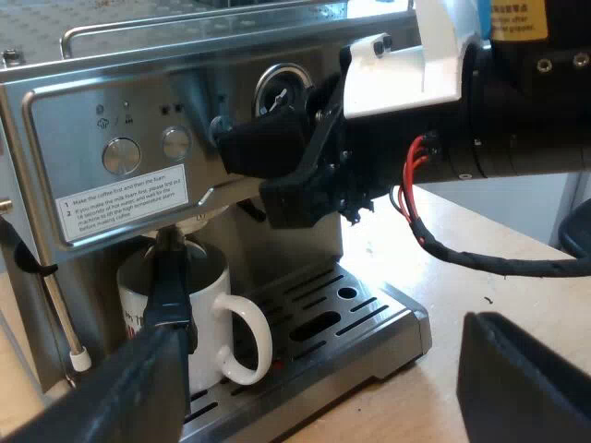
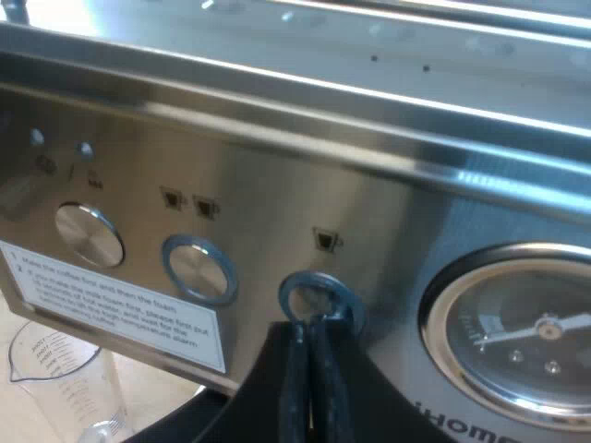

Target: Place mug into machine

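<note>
- Mug (image 1: 199, 318), white, upright on drip tray (image 1: 374, 318) of espresso machine (image 1: 92, 111), under holder (image 1: 172, 281) locked at machine's front, handle facing outward.
- Left gripper (image 1: 323, 332): black fingers spread wide, near drip tray, apart from mug.
- Right gripper (image 2: 312, 334): fingers pressed together, tips at round button (image 2: 319, 297) beside pressure gauge (image 2: 522, 332).
- Measuring glass (image 2: 65, 378) standing just beside machine.

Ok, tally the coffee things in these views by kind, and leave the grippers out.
Espresso machine: 1
Mug: 1
Metal holder, locked into the machine's front over the mug: 1
Measuring glass: 1
Total: 4
</note>
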`<state>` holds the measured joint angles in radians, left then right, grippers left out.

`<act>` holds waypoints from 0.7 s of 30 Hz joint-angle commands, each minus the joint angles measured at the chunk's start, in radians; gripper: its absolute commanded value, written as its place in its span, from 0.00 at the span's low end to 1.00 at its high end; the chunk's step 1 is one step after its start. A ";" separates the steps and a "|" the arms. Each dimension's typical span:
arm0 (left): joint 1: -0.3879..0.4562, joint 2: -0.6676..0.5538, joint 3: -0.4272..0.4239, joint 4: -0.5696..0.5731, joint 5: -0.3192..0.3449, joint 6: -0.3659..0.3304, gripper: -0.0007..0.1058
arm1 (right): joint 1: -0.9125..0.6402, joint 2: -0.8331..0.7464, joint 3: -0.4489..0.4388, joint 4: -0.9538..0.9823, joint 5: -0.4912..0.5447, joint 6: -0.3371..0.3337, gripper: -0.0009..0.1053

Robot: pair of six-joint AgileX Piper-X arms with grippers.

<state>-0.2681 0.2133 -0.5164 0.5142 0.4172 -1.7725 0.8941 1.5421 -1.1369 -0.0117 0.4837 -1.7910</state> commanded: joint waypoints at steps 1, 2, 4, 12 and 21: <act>-0.005 -0.004 -0.007 -0.012 0.013 0.000 0.60 | -0.017 -0.006 -0.012 -0.008 0.021 0.000 0.01; -0.005 -0.004 -0.007 -0.012 0.013 0.000 0.60 | -0.017 -0.006 -0.012 -0.007 0.021 0.000 0.01; -0.005 -0.004 -0.007 -0.012 0.013 0.000 0.60 | -0.010 -0.008 -0.012 -0.004 0.021 0.000 0.01; -0.005 -0.004 -0.022 -0.011 0.013 0.000 0.60 | 0.056 -0.058 -0.012 0.119 0.039 0.017 0.01; -0.005 -0.004 -0.080 0.055 0.013 0.000 0.60 | 0.143 -0.178 -0.012 0.321 0.030 0.114 0.70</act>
<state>-0.2681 0.2133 -0.5893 0.5648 0.4236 -1.7725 1.0351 1.3778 -1.1393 0.2924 0.5177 -1.6800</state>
